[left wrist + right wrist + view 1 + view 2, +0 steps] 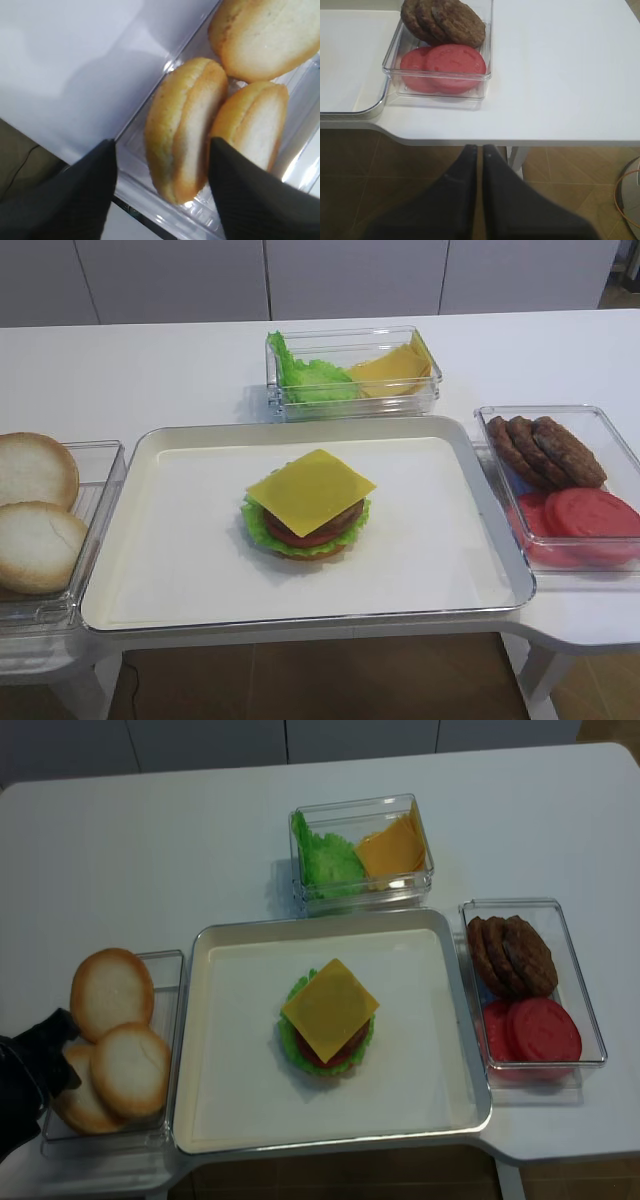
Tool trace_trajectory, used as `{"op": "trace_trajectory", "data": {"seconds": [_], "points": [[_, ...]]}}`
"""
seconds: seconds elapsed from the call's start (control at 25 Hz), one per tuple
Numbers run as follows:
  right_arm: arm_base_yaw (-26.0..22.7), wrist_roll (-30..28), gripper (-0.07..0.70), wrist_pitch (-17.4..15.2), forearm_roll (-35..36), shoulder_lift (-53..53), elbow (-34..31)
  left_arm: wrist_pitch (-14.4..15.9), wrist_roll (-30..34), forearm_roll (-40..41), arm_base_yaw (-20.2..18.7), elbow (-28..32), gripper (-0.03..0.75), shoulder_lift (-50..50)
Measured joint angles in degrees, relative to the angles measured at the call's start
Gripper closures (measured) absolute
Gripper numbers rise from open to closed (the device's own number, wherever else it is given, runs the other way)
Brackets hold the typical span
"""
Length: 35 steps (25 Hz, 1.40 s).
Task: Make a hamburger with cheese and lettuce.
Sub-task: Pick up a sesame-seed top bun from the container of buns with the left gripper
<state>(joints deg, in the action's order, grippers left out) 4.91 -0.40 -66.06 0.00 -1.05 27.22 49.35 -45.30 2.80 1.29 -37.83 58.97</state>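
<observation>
The hamburger point(305, 518) point(328, 1028) sits mid-tray point(180, 540), with the square yellow cheese point(311, 490) point(330, 1008) on top and the lettuce point(255, 523) frilling out below. At the far left, my left gripper point(162, 150) point(62, 1050) is open inside the clear bun box point(172, 1000). Its fingers straddle a pale bun point(185, 125) standing on edge, with a gap at the left finger point(95, 185). My right gripper point(480, 148) is shut and empty, held in front of the table's front edge.
A clear box of loose green leaves and yellow slices point(350, 370) stands behind the tray. A box of brown patties and red tomato slices point(560, 480) point(440, 55) is at the right. Two more buns point(250, 125) lie in the left box.
</observation>
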Motion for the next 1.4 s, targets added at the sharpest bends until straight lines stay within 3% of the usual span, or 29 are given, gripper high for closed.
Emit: {"op": "trace_trajectory", "data": {"seconds": [1.16,1.4], "points": [[-0.3,-0.1,0.604,0.0,0.0,0.0,0.0,-1.6,1.0,-2.3,0.0,0.0,0.311,2.6],[-0.3,-0.1,0.604,0.0,0.0,0.0,0.0,-1.7,1.0,-2.8,0.0,0.0,0.378,3.4]]}}
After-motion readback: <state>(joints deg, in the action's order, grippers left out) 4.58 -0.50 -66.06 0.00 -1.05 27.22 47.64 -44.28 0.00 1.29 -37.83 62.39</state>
